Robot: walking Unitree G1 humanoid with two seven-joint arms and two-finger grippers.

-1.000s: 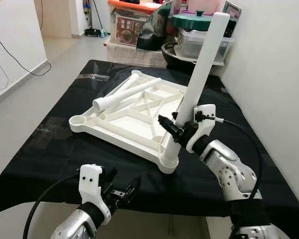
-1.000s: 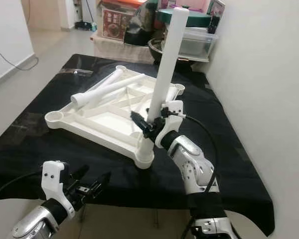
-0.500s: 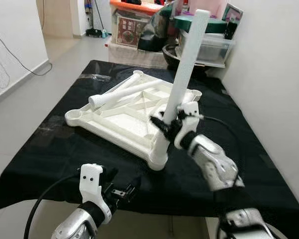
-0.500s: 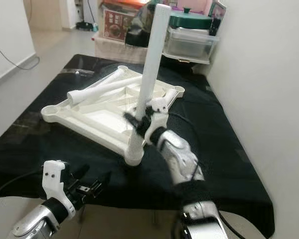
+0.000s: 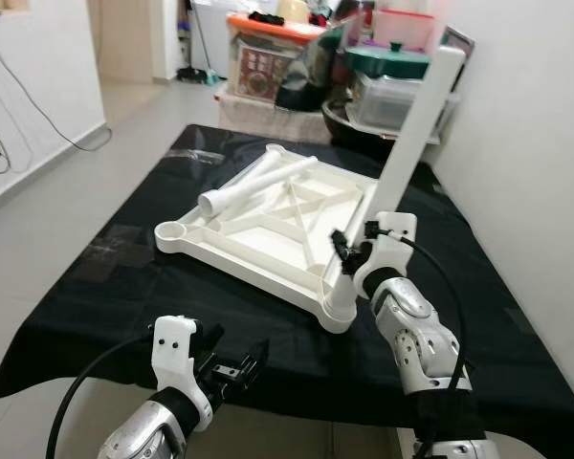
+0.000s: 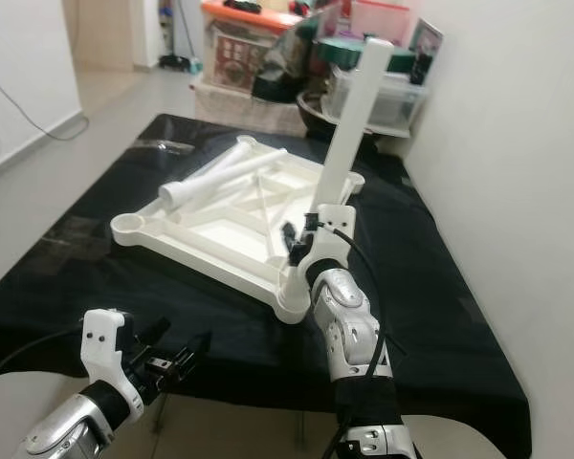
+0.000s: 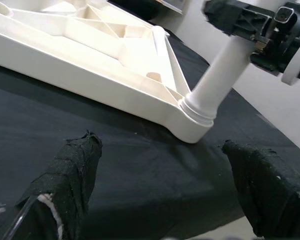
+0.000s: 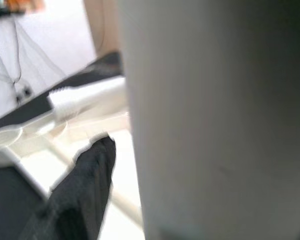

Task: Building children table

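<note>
Your table leg (image 5: pixel 413 129) stands with its foot in the near right corner socket (image 5: pixel 338 308) of the upturned tabletop (image 5: pixel 268 229), and its long axis leans up and away toward the right wall, not square to the top. That lean is what the next move turns on: I judge the leg must come upright before it seats or screws home. The leg is a plain white plastic tube, smooth, with a collar where it meets the socket.

Your right gripper (image 5: pixel 356 252) is the one on it, fingers open around the lower part of the leg just above the socket; the right wrist view has the tube clear of one black finger (image 8: pixel 85 185).

Two more white legs (image 5: pixel 258 179) lie loose across the ribbed underside, and the near left socket (image 5: pixel 169 231) is bare. The tabletop rests on a black cloth (image 5: pixel 105 287).

Your left gripper (image 5: pixel 234 368) hovers low off the near edge of the cloth, fingers wide apart and empty, aimed at that same corner.
</note>
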